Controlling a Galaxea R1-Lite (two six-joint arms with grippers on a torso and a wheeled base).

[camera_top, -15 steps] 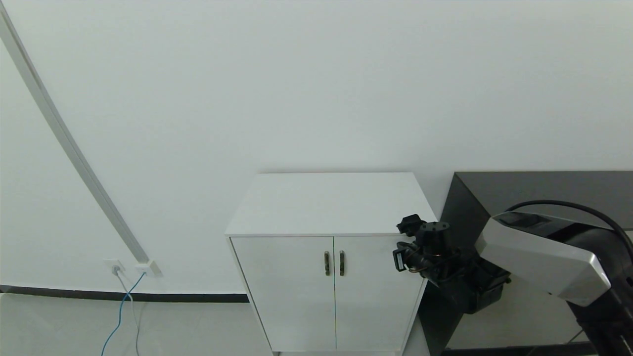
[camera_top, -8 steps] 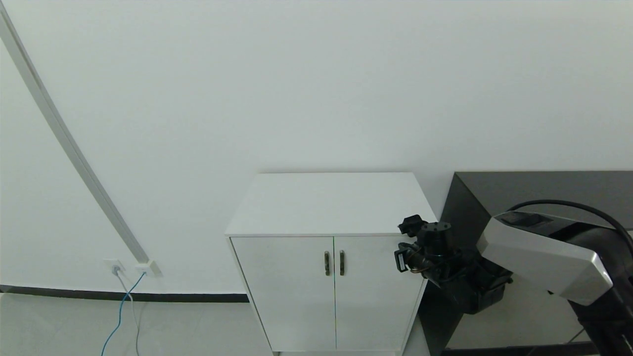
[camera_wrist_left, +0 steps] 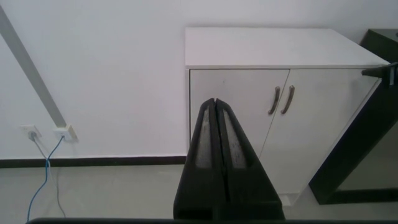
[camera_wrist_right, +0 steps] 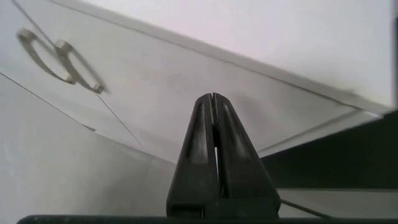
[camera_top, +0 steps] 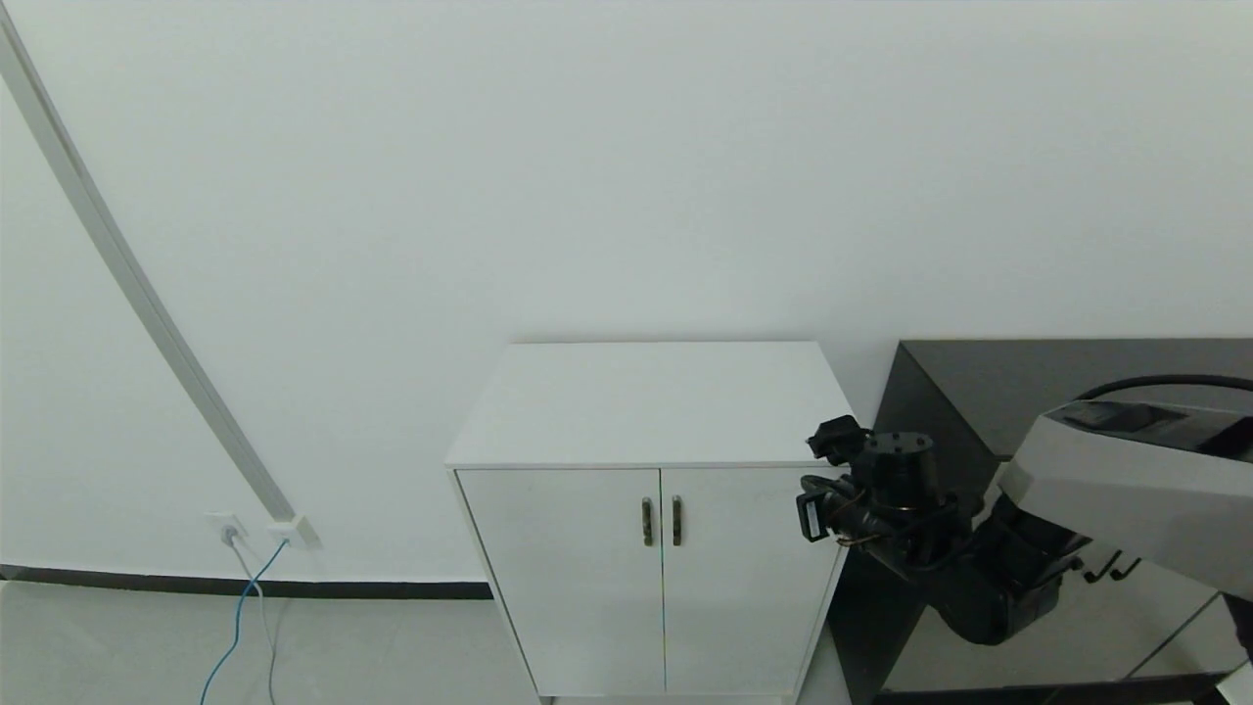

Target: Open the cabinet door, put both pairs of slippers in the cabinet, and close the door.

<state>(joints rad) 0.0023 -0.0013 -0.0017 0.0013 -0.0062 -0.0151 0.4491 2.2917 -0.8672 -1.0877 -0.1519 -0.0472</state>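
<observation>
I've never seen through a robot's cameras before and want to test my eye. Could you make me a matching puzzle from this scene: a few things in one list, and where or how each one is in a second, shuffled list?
Things:
1. cabinet doors
2. door handles
3. blue cable
4. black unit

Places and states:
a. hangs from a wall socket, far left
b. both shut
c. stands to the right of the cabinet
d. side by side where the doors meet

Pairs: 1-b; 2-d; 3-a; 4-c.

cabinet [camera_top: 636,406]: smooth matt white board | handles [camera_top: 647,521]: dull metal | side unit [camera_top: 989,377]: matt black
</observation>
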